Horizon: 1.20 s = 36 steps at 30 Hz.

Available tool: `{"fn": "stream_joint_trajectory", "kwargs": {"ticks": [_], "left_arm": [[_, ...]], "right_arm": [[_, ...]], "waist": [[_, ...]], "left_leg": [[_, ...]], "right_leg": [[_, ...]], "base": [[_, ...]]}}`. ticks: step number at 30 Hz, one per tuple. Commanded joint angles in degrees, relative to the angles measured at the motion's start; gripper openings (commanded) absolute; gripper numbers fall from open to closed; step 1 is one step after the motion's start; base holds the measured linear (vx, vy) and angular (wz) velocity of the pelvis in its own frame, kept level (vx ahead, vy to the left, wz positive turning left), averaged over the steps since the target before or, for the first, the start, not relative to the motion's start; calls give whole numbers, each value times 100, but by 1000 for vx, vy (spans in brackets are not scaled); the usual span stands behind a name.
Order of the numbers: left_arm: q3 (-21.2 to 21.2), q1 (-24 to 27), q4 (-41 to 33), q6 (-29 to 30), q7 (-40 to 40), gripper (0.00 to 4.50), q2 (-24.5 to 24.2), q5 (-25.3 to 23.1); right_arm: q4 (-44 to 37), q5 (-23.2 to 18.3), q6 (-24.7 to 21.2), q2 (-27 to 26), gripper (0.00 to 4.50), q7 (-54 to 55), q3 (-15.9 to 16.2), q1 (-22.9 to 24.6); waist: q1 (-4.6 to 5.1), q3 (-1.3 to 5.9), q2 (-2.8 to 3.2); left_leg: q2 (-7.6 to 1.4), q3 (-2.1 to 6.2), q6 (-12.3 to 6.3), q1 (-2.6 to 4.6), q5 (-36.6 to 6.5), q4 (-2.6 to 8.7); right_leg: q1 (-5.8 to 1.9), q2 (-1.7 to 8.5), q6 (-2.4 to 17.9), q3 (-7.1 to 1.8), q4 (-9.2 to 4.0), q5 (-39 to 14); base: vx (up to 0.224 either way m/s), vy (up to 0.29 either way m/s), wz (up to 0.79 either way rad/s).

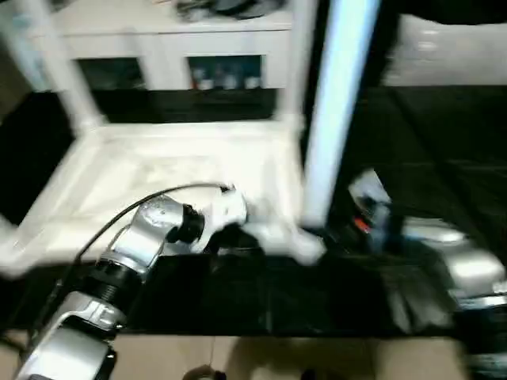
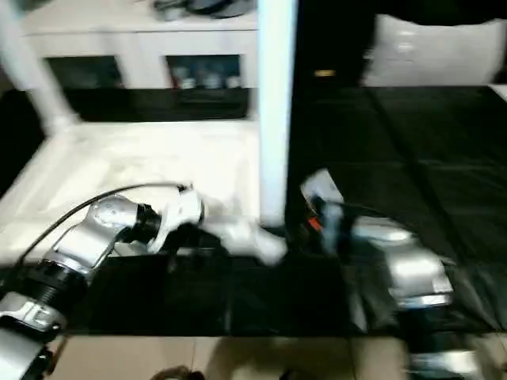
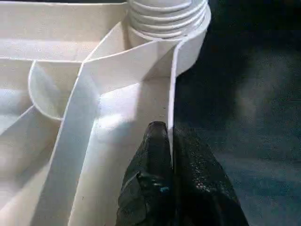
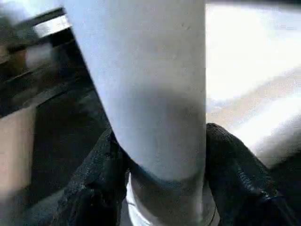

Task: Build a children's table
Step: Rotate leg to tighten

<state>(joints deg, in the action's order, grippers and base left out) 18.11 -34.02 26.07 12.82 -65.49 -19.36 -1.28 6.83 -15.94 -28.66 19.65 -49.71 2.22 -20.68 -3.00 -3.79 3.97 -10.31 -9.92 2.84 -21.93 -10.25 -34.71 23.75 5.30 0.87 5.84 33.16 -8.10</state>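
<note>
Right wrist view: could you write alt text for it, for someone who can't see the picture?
Seen from the robot's right wrist, the right gripper has its two black fingers on either side of a thick white table leg standing upright, close to the leg's lower end. Behind the leg lie the black work table and part of the white tabletop.

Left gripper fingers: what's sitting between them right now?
In the left wrist view, the left gripper has its fingers pinched on the thin side wall of the white table top, just below the leg's corner socket.
</note>
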Motion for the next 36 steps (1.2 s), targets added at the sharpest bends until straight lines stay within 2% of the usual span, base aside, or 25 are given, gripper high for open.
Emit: {"fn": "stream_joint_trajectory", "kwargs": {"ticks": [1, 2, 3, 4, 5, 6, 7, 9, 10, 11, 13, 17, 20, 22, 25, 26, 28, 29, 31, 32, 33, 36], "left_arm": [[24, -59, -549, 179, 174, 0, 380, 270], [7, -61, -591, 281, 309, 0, 453, 245], [-35, -68, -657, 467, 550, 0, 601, 216], [-107, -95, -709, 687, 938, 0, 825, 158], [-158, -114, -744, 838, 1207, 0, 980, 118], [-220, -158, -723, 920, 1744, 0, 1245, -3], [-227, -171, -708, 915, 1882, 0, 1312, -43], [-226, -180, -712, 909, 2249, 0, 1535, -156], [-226, -170, -730, 899, 2292, 0, 1575, -151], [-225, -169, -731, 872, 2344, 0, 1623, -147], [-186, -165, -752, 852, 2337, 0, 1616, -156], [-217, -170, -733, 738, 2219, 0, 1394, -171], [-263, -150, -671, 591, 2119, 0, 1267, -174], [-269, -119, -589, 418, 1933, 0, 1115, -101], [-265, -80, -500, 172, 1593, 0, 942, 21], [-246, -60, -458, 28, 1360, 0, 849, 87], [-226, -48, -418, -96, 1162, 0, 766, 135], [-134, -56, -301, -348, 740, 0, 565, 157], [-40, -87, -179, -560, 411, 0, 406, 141], [10, -115, -93, -690, 240, 0, 327, 125], [59, -142, -19, -836, 107, 0, 265, 107], [143, -217, 155, -1090, -306, 0, 106, 133]], "right_arm": [[135, 70, -231, -230, 206, 635, 119, -169], [176, 158, -264, -341, 205, 905, 68, -206], [254, 300, -291, -512, 203, 1348, -21, -266], [363, 457, -281, -713, 203, 1918, -134, -350], [436, 559, -271, -848, 202, 2306, -211, -406], [536, 660, -208, -1063, 202, 2786, -318, -474], [567, 683, -173, -1117, 202, 2903, -351, -491], [624, 729, 18, -1252, 202, 2970, -397, -507], [611, 729, 84, -1264, 202, 2972, -390, -496], [606, 717, 169, -1285, 236, 3004, -407, -490], [549, 586, 207, -1351, 269, 2973, -490, -478], [336, 506, 358, -1245, 297, 2709, -489, -347], [231, 455, 441, -1102, 327, 2510, -534, -260], [139, 282, 445, -861, 345, 2097, -560, -165], [110, 179, 340, -519, 370, 1645, -566, -89], [129, 175, 385, -347, 389, 1421, -554, -74], [146, 157, 437, -204, 396, 1210, -540, -66], [175, 63, 493, 142, 414, 622, -467, -63], [188, -8, 532, 428, 414, 108, -369, -59], [188, -55, 568, 579, 414, -196, -305, -54], [190, -84, 596, 677, 414, -391, -255, -50], [267, -105, 789, 922, 414, -933, -120, -80]], "waist": [[8, 430, -106], [34, 441, -98], [77, 465, -96], [119, 469, -102], [131, 482, -105], [123, 500, -103], [135, 487, -89], [113, 509, -107], [83, 536, -105], [85, 541, -112], [70, 553, -103], [42, 548, -79], [46, 532, -84], [38, 518, -106], [6, 516, -100], [-14, 515, -80], [-31, 513, -89], [-51, 518, -119], [-85, 521, -95], [-111, 517, -121], [-133, 512, -120], [-189, 520, -118]], "left_leg": [[-191, 132, -99, 62, -1489, 438], [-194, 128, -106, 71, -1455, 428], [-184, 125, -172, 49, -1341, 413], [-196, 103, -205, 30, -1215, 412], [-173, 89, -219, 47, -1153, 379], [-164, 84, -263, 46, -1050, 365], [-166, 77, -287, 43, -1018, 368], [-168, 65, -369, 52, -914, 355], [-169, 78, -436, 16, -752, 348], [-180, 77, -523, 2, -631, 343], [-178, 64, -630, 18, -544, 325], [-188, 68, -724, 15, -532, 327], [-187, 67, -687, 27, -709, 336], [-193, 63, -659, 36, -806, 350], [-192, 67, -621, 40, -865, 349], [-201, 71, -600, 50, -877, 352], [-201, 61, -577, 52, -918, 348], [-194, 61, -610, 51, -944, 345], [-211, 61, -615, 69, -888, 342], [-220, 60, -657, 64, -914, 341], [-233, 55, -660, 67, -924, 342], [-255, 57, -637, 65, -864, 340]], "right_leg": [[-348, 347, 590, -170, -507, -3002], [-346, 348, 604, -189, -503, -2917], [-364, 338, 689, -205, -474, -2619], [-345, 319, 794, -221, -444, -2356], [-344, 322, 840, -211, -452, -2318], [-355, 330, 875, -218, -445, -2239], [-335, 314, 883, -221, -455, -2208], [-339, 302, 893, -225, -451, -2023], [-385, 305, 919, -225, -400, -1759], [-380, 294, 985, -231, -368, -1471], [-373, 293, 1098, -238, -344, -1211], [-385, 296, 1138, -233, -332, -1150], [-389, 298, 1089, -228, -364, -1355], [-391, 290, 1019, -231, -385, -1504], [-390, 299, 1013, -232, -383, -1603], [-381, 306, 1005, -237, -384, -1639], [-378, 304, 1002, -241, -387, -1661], [-386, 304, 988, -232, -400, -1705], [-368, 307, 1004, -245, -376, -1654], [-380, 309, 1018, -243, -368, -1660], [-359, 312, 1016, -246, -371, -1688], [-361, 327, 1054, -254, -339, -1652]], "base": [[0, 0, 0], [0, 0, 0], [0, 0, 0], [0, 0, 0], [0, 0, 0], [0, 0, 0], [0, 0, 0], [0, 0, 0], [0, 0, 0], [0, 0, 0], [0, 0, 0], [0, 0, 0], [0, 0, 0], [0, 0, 0], [0, 0, 0], [0, 0, 0], [0, 0, 0], [0, 0, 0], [0, 0, 0], [0, 0, 0], [0, 0, 0], [0, 0, 0]]}}
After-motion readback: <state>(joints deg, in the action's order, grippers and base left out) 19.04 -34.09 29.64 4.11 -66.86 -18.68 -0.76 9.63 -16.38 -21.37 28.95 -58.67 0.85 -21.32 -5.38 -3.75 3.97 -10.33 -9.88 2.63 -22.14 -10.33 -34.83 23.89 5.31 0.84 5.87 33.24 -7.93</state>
